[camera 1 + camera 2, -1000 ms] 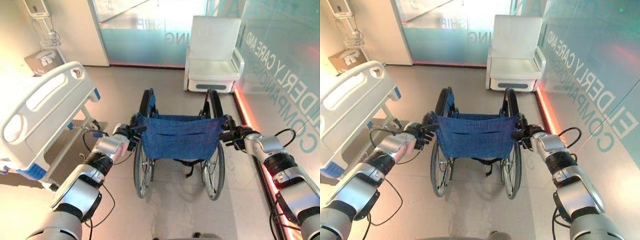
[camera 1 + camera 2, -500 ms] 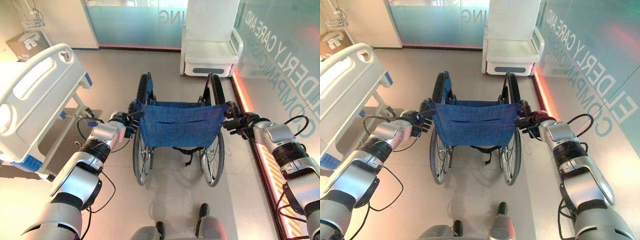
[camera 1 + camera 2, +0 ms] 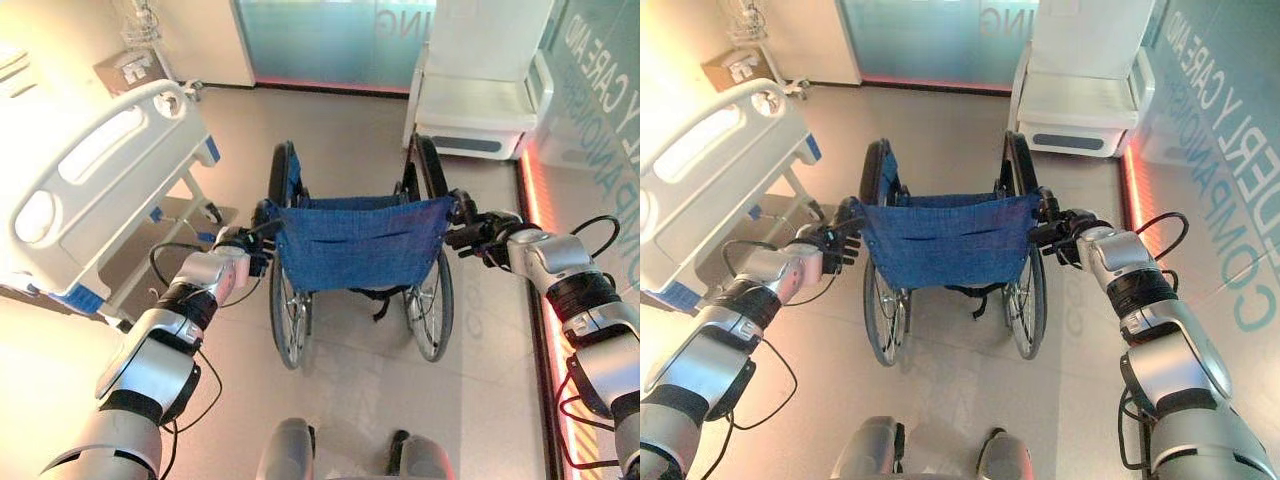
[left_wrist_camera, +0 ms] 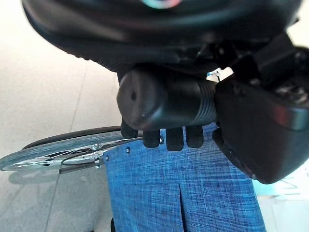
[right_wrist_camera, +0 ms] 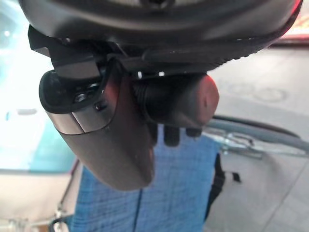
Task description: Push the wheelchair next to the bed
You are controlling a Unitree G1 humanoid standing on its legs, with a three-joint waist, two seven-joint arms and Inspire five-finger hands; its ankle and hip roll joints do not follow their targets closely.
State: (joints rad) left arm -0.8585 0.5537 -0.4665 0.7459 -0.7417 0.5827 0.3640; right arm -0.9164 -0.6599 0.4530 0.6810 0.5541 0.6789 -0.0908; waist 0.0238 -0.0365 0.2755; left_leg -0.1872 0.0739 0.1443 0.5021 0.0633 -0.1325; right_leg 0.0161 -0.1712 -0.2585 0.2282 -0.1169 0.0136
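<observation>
— What has changed in the last second?

— The whole view has swung, so the camera has moved with the robot. Against that, the wheelchair (image 3: 355, 250) keeps its place between the arms, while the bed (image 3: 95, 190) now reaches further into the picture on the robot's left, its footboard corner nearer the chair's left wheel than it was.

— And the hands?

— Both stay clamped. The left hand (image 3: 248, 255) is curled round the left push handle (image 4: 161, 104), and the right hand (image 3: 478, 232) round the right push handle (image 5: 181, 104) — each wrist view shows fingers wrapped over the grip, above the blue seat-back.

— So where does that leave the task?

— Underway, I'd judge, not finished. The chair stands on open floor, just beside the bed's foot end but not yet alongside the mattress. The white armchair (image 3: 487, 85) sits ahead by the far wall, so the push probably needs to bear left rather than run straight on.
</observation>
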